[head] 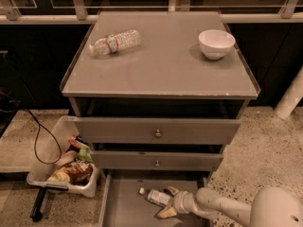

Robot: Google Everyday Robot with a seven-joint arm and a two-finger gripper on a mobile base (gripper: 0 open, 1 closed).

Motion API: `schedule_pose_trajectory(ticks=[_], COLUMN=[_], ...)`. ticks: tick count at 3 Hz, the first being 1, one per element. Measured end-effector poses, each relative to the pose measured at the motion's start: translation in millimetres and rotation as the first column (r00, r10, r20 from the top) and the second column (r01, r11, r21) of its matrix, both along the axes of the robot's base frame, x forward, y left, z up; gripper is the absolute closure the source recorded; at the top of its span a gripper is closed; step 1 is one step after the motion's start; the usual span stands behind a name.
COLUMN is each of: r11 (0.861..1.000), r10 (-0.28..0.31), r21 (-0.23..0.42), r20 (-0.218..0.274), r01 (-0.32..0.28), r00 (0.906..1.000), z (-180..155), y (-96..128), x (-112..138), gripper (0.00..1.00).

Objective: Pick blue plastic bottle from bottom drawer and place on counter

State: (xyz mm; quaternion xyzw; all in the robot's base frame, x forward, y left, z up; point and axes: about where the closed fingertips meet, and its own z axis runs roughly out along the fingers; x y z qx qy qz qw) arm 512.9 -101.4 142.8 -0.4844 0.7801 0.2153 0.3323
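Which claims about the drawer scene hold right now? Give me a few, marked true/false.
1. The blue plastic bottle lies in the bottom drawer. True.
2. The white bowl sits in the bottom drawer. False: it stands on the counter, near the back right.
3. The gripper is down in the bottom drawer at the blue plastic bottle's base end, fingers open on either side of it. True.
4. The crinkled bottle stands upright on the counter. False: it lies on its side, back left.
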Motion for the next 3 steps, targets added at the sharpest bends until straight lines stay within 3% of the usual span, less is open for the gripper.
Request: schedule_pose_trajectory(ticks=[3], r11=[1.0], r10=[0.0], r21=[0.0], r20=[0.0], r01=[0.0], r00=[1.0], z=[0.0], y=[0.1], x=[-0.1], gripper=[0.89])
